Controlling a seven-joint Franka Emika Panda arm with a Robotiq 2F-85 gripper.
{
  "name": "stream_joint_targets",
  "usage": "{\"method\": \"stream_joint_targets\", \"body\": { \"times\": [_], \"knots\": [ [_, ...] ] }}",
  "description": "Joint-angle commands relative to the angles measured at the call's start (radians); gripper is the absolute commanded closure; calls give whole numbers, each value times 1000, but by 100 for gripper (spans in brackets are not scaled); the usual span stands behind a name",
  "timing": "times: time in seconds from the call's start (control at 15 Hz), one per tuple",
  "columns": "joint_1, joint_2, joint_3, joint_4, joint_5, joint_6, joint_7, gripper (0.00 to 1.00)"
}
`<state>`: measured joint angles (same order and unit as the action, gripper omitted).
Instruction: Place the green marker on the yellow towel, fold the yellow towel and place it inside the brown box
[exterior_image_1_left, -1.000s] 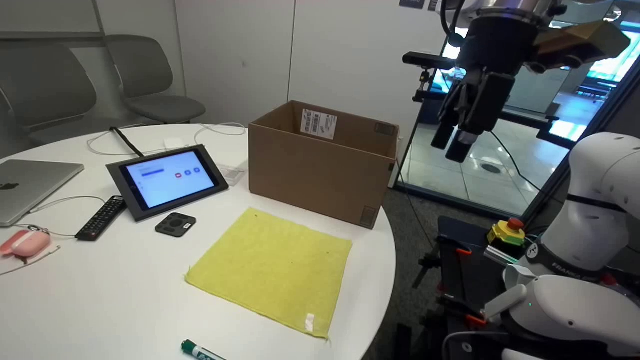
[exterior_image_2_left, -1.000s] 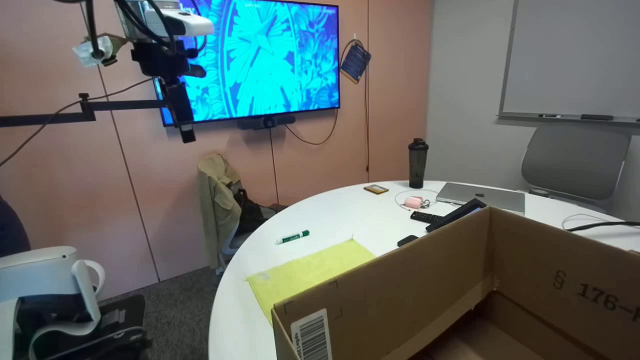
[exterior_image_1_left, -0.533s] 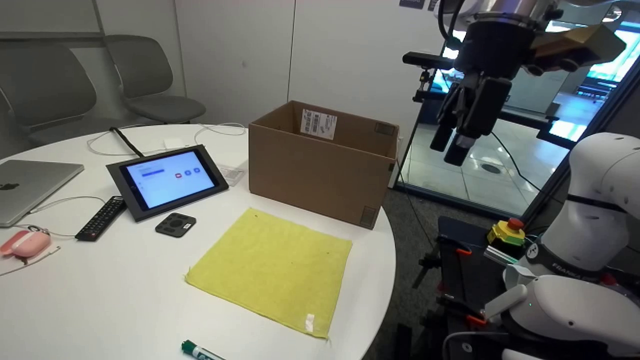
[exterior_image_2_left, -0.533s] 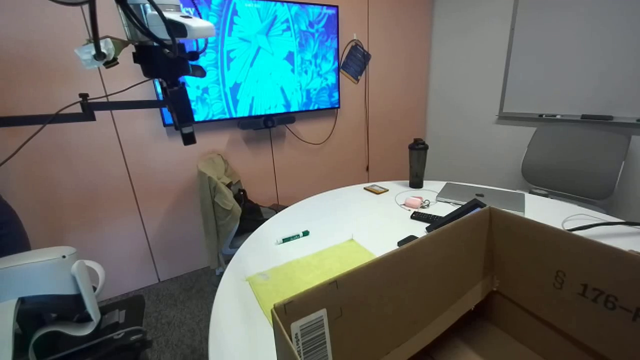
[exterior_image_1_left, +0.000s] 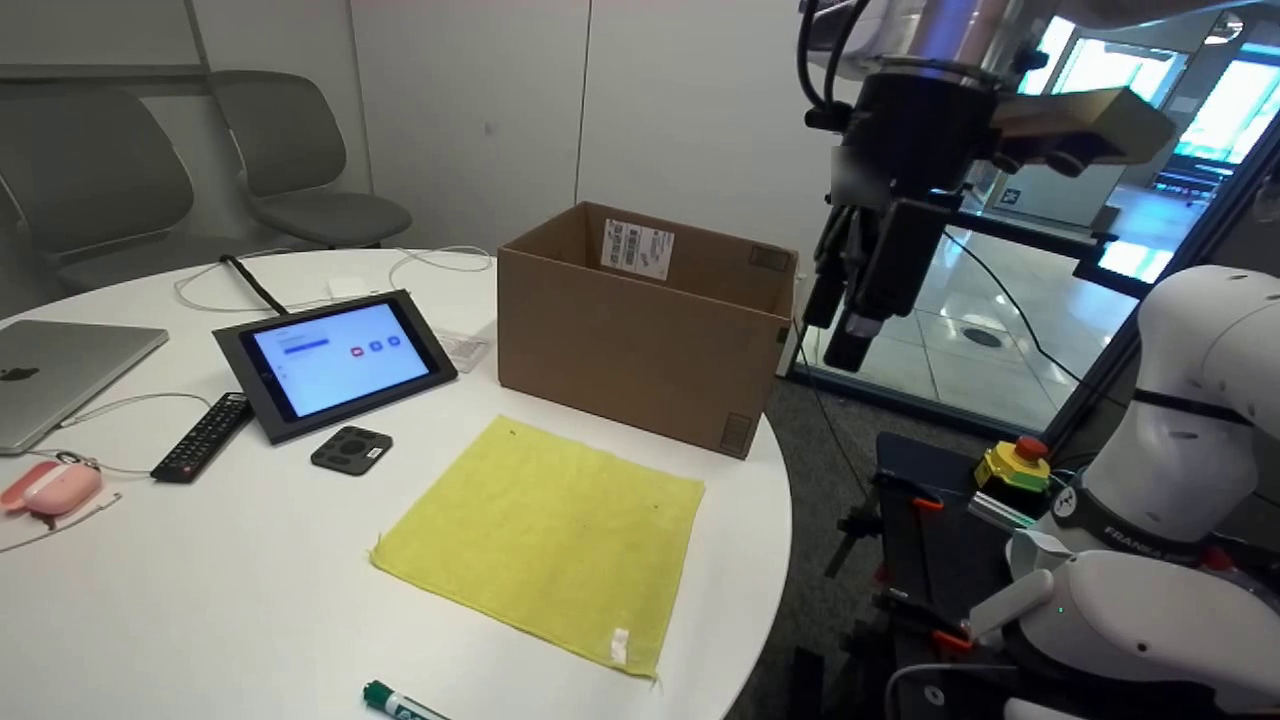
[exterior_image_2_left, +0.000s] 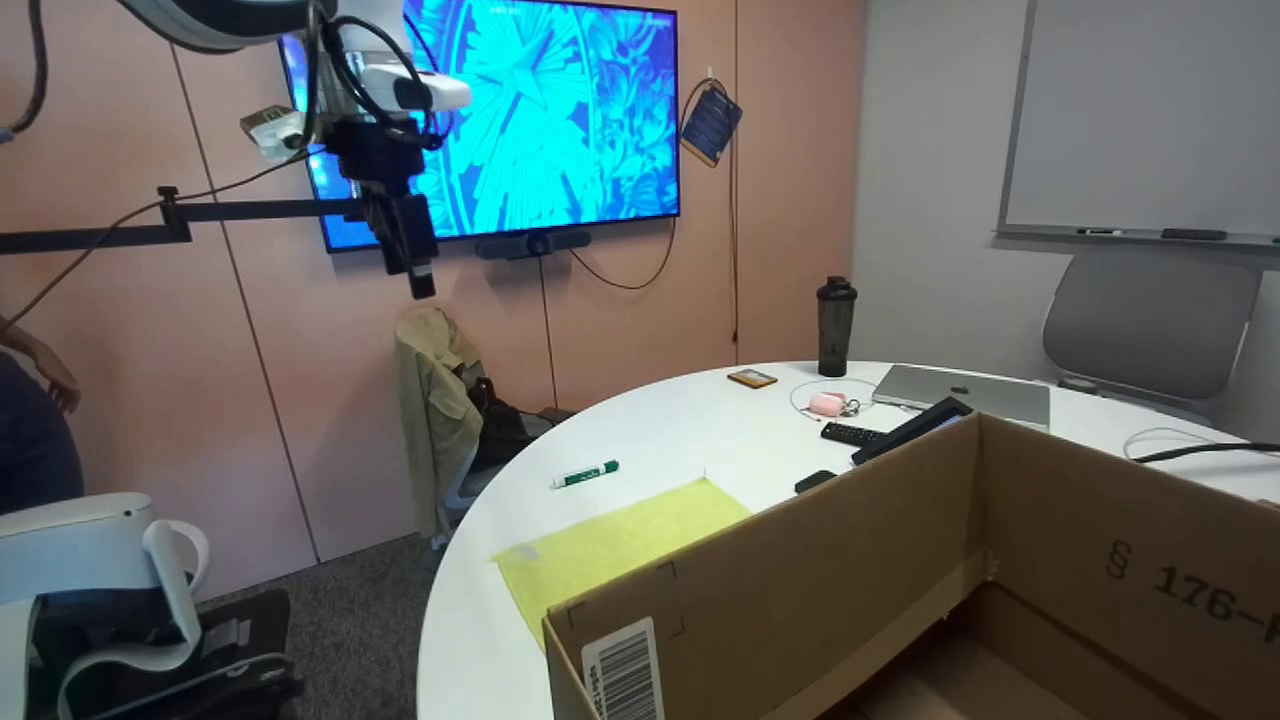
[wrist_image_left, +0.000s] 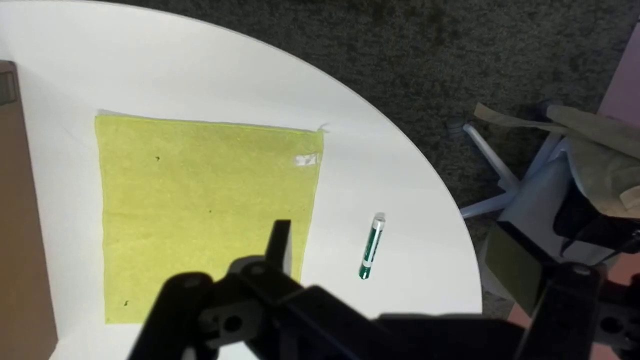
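Pincer (exterior_image_1_left: 833, 337) is gaping wide | green marker (wrist_image_left: 371, 247) is lying well below it, beside yellow towel (wrist_image_left: 200, 190) | brown box (exterior_image_1_left: 640, 360) is standing open-topped, partly showing cardboard floor (exterior_image_2_left: 955, 680)

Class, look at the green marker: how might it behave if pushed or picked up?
The green marker would probably roll if pushed sideways, since it is rounded and lies on the smooth-looking table. It should stay stiff when gripped, judging by its straight, pen-like shape. It is likely light, being so slim.
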<state>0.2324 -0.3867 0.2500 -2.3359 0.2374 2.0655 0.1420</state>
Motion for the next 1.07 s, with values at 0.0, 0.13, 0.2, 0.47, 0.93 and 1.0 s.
{"method": "stream_joint_targets", "body": {
  "times": [0.0,0.13,0.2,0.47,0.93,1.0],
  "knots": [
    [4,168,45,128,-47,60,37,0],
    [5,248,80,169,-106,114,92,0],
    [10,302,93,197,-130,140,117,0],
    [37,496,114,286,-302,246,267,0],
    [158,773,10,420,-471,349,397,0],
    [173,801,-6,432,-470,362,393,0]
  ]
}}
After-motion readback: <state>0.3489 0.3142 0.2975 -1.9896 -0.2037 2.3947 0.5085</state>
